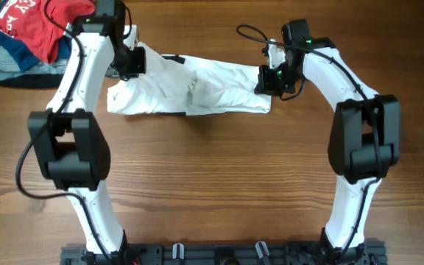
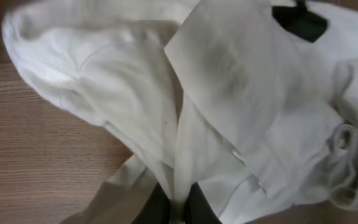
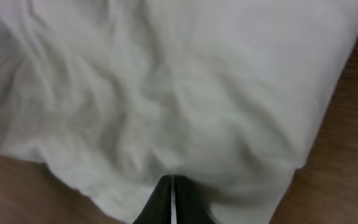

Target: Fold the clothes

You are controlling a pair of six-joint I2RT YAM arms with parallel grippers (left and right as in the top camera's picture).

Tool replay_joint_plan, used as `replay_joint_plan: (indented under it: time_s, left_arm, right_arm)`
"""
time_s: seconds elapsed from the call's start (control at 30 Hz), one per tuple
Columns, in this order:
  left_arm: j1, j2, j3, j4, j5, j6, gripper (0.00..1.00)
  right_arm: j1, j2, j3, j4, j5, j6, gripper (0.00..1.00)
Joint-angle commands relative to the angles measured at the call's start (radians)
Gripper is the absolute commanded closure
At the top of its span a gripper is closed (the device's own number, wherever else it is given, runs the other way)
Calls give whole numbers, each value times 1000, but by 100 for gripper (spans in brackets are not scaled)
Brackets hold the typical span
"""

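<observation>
The clothes [image 1: 197, 92] are a white, crumpled garment stretched in a long band across the back of the table. My left gripper [image 1: 133, 62] is at its left end. In the left wrist view that gripper [image 2: 178, 208] is shut on a pinched fold of the white fabric [image 2: 229, 81], and a small black label [image 2: 300, 22] shows at the top right. At the garment's right end, my right gripper [image 1: 269, 79] is shut on the cloth's edge. The right wrist view shows its jaws [image 3: 171, 196] closed with a thin sliver of white cloth [image 3: 166, 81] between them.
A pile of red, blue and grey clothes [image 1: 28, 37] lies in the back left corner, just behind my left arm. The wooden table [image 1: 212, 169] stretches bare toward the front, where a black rack [image 1: 219, 254] holds both arm bases.
</observation>
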Motion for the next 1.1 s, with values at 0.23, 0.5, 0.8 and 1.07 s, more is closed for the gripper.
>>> replay_joint_plan:
  time_s: [0.23,0.5,0.8,1.07]
  left_arm:
    - [-214,-128,1,31,95,-13,96]
    - [-399,-96,1,223,101,-116,96]
    - [-518,-43,1,323,140,-224,96]
    - [-518,-43,1,331,141,-245,96]
  right_arm:
    - [-3,149,16,28,17,12,96]
    - [-3,149,16,29,-13,8,96]
    - [-38,103,28,69,-169,30,96]
    - [-260,-222,57,84,-194,116,96]
